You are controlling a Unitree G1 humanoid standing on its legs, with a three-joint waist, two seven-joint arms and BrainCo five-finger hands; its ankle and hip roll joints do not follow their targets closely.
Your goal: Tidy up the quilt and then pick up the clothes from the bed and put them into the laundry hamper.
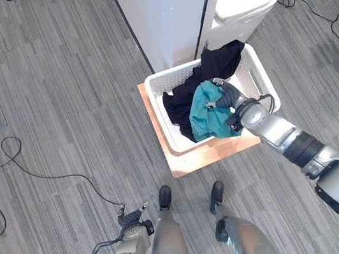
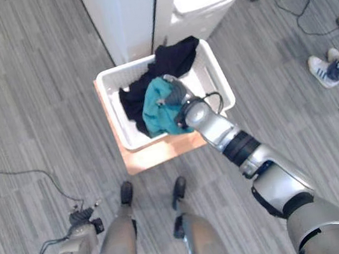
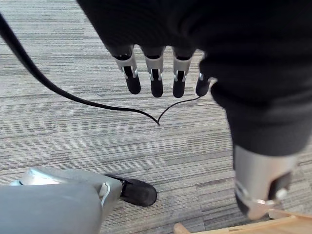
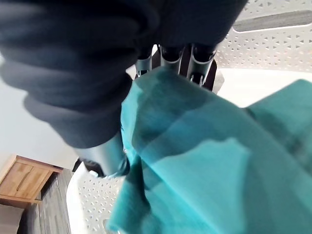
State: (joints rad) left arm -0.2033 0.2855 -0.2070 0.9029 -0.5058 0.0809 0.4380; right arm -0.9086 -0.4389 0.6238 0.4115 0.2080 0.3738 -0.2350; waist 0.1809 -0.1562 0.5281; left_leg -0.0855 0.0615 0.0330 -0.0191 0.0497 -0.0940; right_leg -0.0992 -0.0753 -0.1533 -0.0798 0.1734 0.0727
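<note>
No text, label, number or sign can be read anywhere in these pictures.

right hand (image 1: pixel 228 99): fingertips hidden under teal garment (image 1: pixel 210 120) | hamper (image 1: pixel 258 74) floor partly covered (dark clothes)
</note>
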